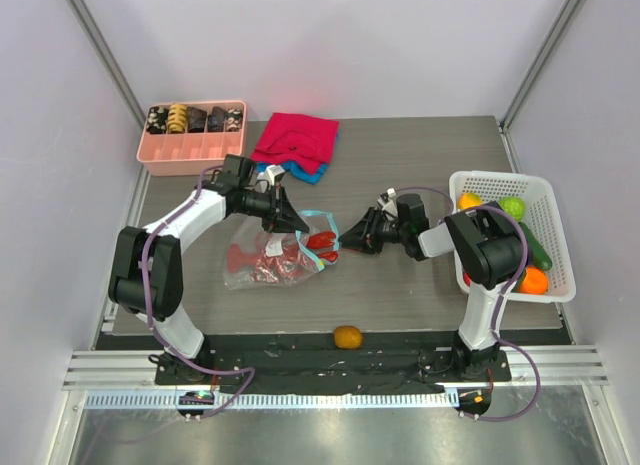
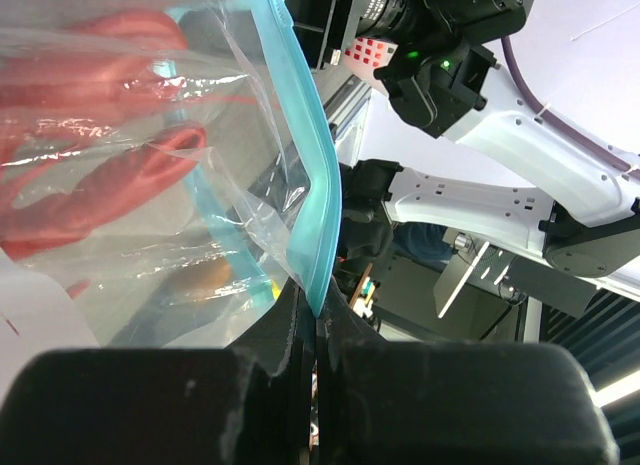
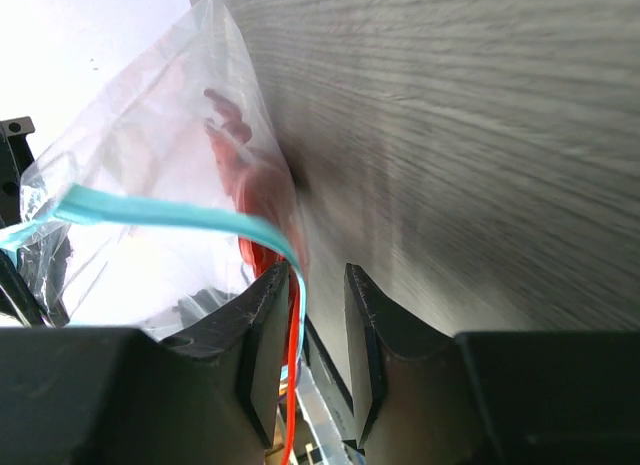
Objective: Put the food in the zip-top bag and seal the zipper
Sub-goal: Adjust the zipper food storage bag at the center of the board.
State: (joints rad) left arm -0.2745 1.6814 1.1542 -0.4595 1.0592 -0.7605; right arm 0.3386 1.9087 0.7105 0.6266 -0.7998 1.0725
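Observation:
The clear zip-top bag [image 1: 262,270] lies left of centre on the table, with the red lobster [image 1: 255,257] inside. My left gripper [image 1: 290,221] holds up the bag's mouth. In the left wrist view its jaws [image 2: 318,310] are shut on the teal zipper [image 2: 310,185], and the lobster [image 2: 110,185] shows through the plastic. My right gripper [image 1: 348,235] is at the bag's mouth from the right. In the right wrist view it [image 3: 315,285] is open. The zipper [image 3: 150,213] runs into the gap along the left finger [image 3: 262,315], with the lobster [image 3: 255,190] behind. An orange fruit [image 1: 347,336] lies at the near edge.
A white mesh basket [image 1: 500,177] at the right holds a yellow fruit [image 1: 468,200], a green one [image 1: 512,207] and an orange one [image 1: 533,280]. A pink tray [image 1: 190,165] of patterned pieces stands at the back left. Folded red and blue cloths [image 1: 297,140] lie beside it.

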